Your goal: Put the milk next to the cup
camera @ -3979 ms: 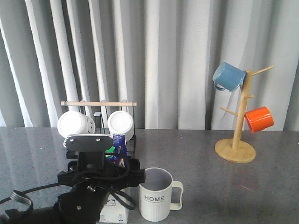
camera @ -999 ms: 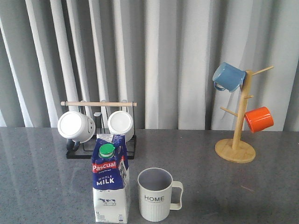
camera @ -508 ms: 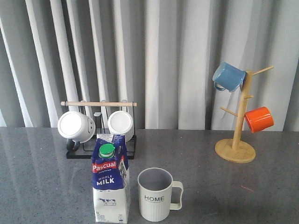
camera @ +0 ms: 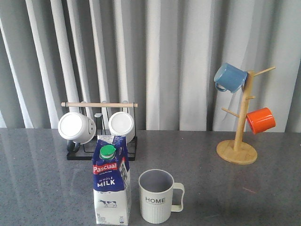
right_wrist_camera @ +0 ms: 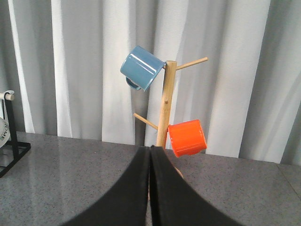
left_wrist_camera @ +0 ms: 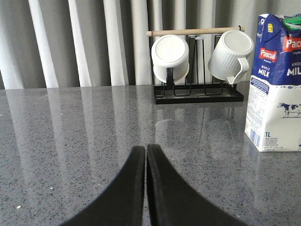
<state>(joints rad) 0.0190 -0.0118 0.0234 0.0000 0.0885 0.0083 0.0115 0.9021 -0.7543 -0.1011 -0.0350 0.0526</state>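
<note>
Since four seconds ago: left arm gone from the front view, carton now uncovered. Milk carton (camera: 111, 181) upright on the grey bench (camera: 225, 188), just beside the ribbed "HOME" cup (camera: 158, 195), a narrow gap between, cup handle turned away from the carton. Left fingers (left_wrist_camera: 146, 155) pressed together, pinching nothing, low over the bench; carton ahead of them and off to one side, well apart. Beyond the left fingers, black rack (left_wrist_camera: 197, 94) with wooden rod, holding two white mugs (left_wrist_camera: 170, 57). Right fingers (right_wrist_camera: 150, 155) likewise pressed together, bare. Straight ahead of those, wooden mug tree (right_wrist_camera: 164, 108) carrying a blue mug (right_wrist_camera: 142, 67) and an orange mug (right_wrist_camera: 187, 137).
</note>
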